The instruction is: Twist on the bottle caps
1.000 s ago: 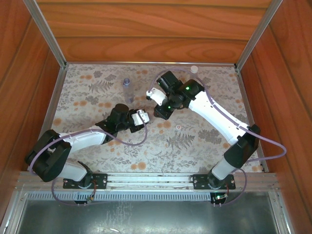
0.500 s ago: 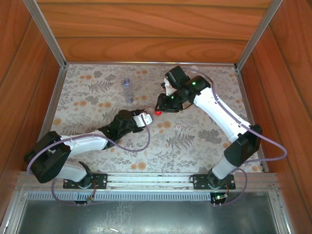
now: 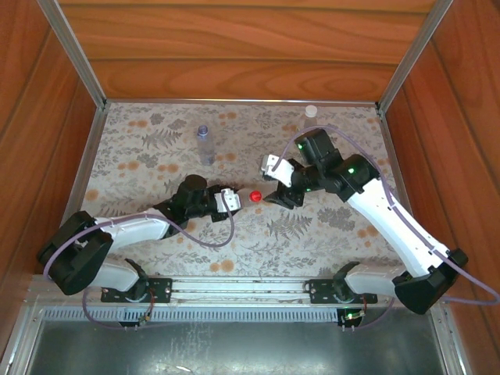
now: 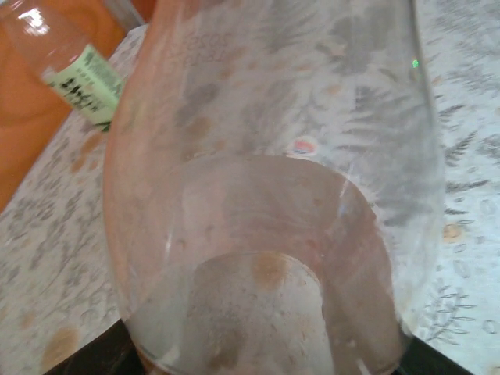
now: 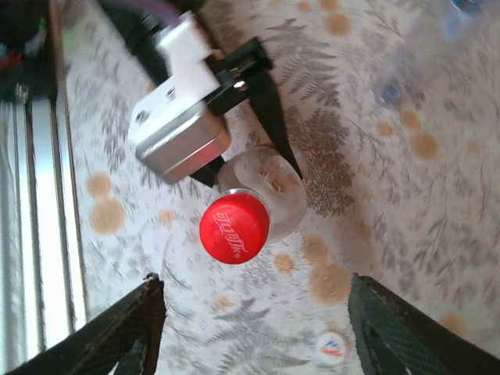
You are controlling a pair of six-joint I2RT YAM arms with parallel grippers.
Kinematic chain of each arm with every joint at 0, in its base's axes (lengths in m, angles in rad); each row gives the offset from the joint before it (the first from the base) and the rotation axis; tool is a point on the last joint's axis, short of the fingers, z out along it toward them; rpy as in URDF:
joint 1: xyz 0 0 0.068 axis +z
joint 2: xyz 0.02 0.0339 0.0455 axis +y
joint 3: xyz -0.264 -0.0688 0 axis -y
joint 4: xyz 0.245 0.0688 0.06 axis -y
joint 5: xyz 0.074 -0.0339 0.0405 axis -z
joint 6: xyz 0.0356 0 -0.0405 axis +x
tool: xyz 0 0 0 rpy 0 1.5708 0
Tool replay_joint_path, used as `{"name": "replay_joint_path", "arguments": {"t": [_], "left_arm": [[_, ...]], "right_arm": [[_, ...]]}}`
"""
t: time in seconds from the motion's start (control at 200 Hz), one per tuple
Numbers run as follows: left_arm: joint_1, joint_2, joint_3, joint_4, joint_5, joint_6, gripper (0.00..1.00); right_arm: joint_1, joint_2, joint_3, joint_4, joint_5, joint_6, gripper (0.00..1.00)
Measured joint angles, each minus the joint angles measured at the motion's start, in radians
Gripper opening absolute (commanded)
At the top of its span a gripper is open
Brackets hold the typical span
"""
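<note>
Left fingers (image 5: 269, 109) are clamped on the small clear plastic bottle (image 4: 266, 195) over the middle of the tabletop (image 3: 156, 148), its long axis aiming the round red plastic screw cap (image 5: 234, 227) right at the partly open right fingers (image 5: 129, 336), which straddle the cap without touching.

A cloth printed with grey ferns and orange blossoms is covering the whole surface (image 3: 141, 148), lying flat from wall to wall. The wrist views are catching the same pattern close up (image 5: 437, 195) (image 4: 469, 117). Reddish wooden panels are enclosing it: a back wall (image 3: 250, 55), a left wall (image 3: 31, 133) and a right wall (image 3: 469, 133). Two aluminium posts (image 3: 74, 51) (image 3: 414, 55) are slanting up from the far corners. A metal rail (image 3: 234, 287) is running along the near edge, and a grey metal sheet (image 3: 234, 344) is lying just below it.
</note>
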Motion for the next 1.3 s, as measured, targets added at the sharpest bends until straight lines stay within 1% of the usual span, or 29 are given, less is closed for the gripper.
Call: {"name": "replay_joint_path", "arguments": {"t": [0.055,0.125,0.225,0.35,0.495,0.655,0.715,0.785,1.025,1.105,1.15,1.199,1.304], "left_arm": [[0.002,-0.002,0.0,-0.007,0.031,0.0,0.49],[0.002,-0.002,0.0,-0.011,0.056,0.002,0.49],[0.007,-0.002,0.002,-0.018,0.078,0.006,0.49],[0.011,-0.002,0.006,-0.027,0.093,0.006,0.49],[0.016,-0.002,0.009,-0.034,0.104,0.01,0.49],[0.017,-0.002,0.01,-0.039,0.112,0.01,0.49],[0.017,-0.002,0.011,-0.04,0.112,0.01,0.49],[0.018,-0.002,0.012,-0.041,0.112,0.009,0.49],[0.021,-0.002,0.014,-0.047,0.12,0.009,0.49],[0.021,-0.002,0.015,-0.048,0.121,0.008,0.49],[0.022,-0.002,0.015,-0.048,0.121,0.006,0.49],[0.023,-0.002,0.015,-0.048,0.12,0.001,0.49],[0.023,-0.002,0.016,-0.048,0.118,-0.009,0.48]], "right_arm": [[0.011,0.014,0.009,-0.018,-0.003,-0.097,0.61],[0.029,0.036,0.024,-0.034,0.001,-0.183,0.59],[0.066,0.076,0.049,-0.055,0.015,-0.256,0.56],[0.103,0.124,0.069,-0.069,0.032,-0.295,0.53],[0.116,0.151,0.072,-0.084,0.036,-0.314,0.48],[0.121,0.162,0.079,-0.092,0.048,-0.321,0.34],[0.122,0.163,0.081,-0.092,0.051,-0.322,0.34],[0.122,0.164,0.082,-0.092,0.051,-0.322,0.37],[0.13,0.169,0.084,-0.087,0.061,-0.32,0.41],[0.135,0.174,0.084,-0.082,0.064,-0.317,0.35],[0.135,0.174,0.084,-0.081,0.068,-0.315,0.28],[0.135,0.174,0.088,-0.079,0.071,-0.314,0.23],[0.136,0.177,0.098,-0.085,0.08,-0.301,0.16]]}}
